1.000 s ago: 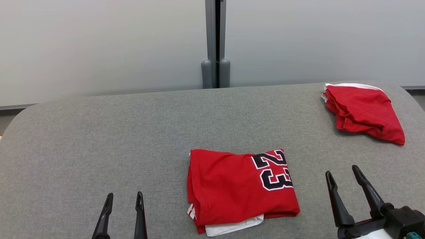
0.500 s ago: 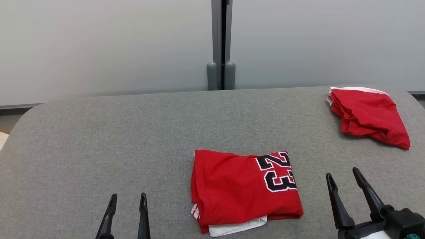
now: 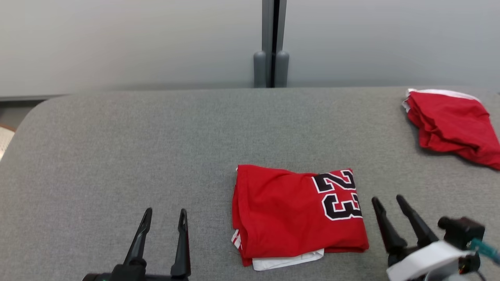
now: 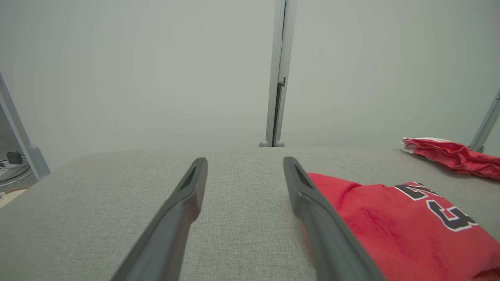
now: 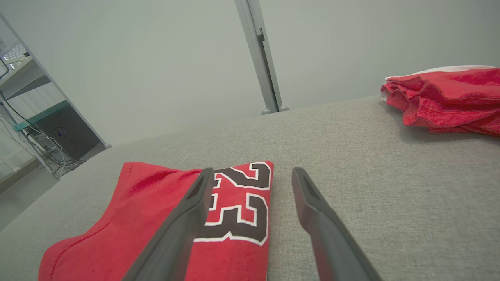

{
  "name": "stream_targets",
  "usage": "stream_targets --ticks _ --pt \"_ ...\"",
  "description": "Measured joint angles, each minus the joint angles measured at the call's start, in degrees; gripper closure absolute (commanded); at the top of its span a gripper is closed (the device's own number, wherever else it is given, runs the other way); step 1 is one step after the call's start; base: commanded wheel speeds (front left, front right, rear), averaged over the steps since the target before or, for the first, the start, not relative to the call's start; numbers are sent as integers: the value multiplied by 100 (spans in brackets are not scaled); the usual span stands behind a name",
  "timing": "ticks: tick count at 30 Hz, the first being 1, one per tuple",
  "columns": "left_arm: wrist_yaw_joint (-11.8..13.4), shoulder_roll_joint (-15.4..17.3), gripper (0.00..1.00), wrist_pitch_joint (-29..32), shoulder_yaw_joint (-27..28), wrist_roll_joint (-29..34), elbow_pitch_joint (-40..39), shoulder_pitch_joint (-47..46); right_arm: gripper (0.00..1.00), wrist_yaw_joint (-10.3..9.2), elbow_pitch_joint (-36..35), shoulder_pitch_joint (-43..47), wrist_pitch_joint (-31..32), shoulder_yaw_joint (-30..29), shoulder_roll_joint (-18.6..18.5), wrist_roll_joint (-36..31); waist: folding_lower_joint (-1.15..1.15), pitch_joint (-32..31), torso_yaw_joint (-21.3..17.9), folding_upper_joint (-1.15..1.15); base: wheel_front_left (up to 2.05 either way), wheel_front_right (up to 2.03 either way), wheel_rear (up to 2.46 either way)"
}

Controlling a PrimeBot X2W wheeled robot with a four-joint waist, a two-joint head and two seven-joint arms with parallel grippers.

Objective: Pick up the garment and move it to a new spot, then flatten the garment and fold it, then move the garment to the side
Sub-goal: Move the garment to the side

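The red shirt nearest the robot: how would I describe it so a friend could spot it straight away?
On the big grey padded table, look toward the near edge. There lies a folded red garment, a neat rectangle with a white layer peeking out beneath. Unlike the bunched red garment at the far right corner, it shows a black number 23.

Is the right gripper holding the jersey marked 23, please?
No, the right gripper stands open beside the jersey, which lies folded with nothing between the fingers.
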Motion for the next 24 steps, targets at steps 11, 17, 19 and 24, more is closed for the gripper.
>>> stream_targets --ticks 11,17,19,24 --pt "-12 -3 0 0 -223 0 -3 -576 0 -1 -240 -790 1524 846 -1250 3367 0 866 304 0 0 0 0" --pt "5 -1 0 0 -229 -36 15 -726 0 0 -485 -753 1937 982 -1506 4283 0 1127 460 0 0 0 0" --pt "14 -2 0 1 -255 -41 20 -772 6 -1 -577 -730 2007 1027 -1528 4482 0 1165 495 0 0 0 0" --pt "44 -3 0 0 -291 -53 18 -891 100 -1 -858 -695 2109 1163 -1705 4697 0 1249 581 0 0 0 0"
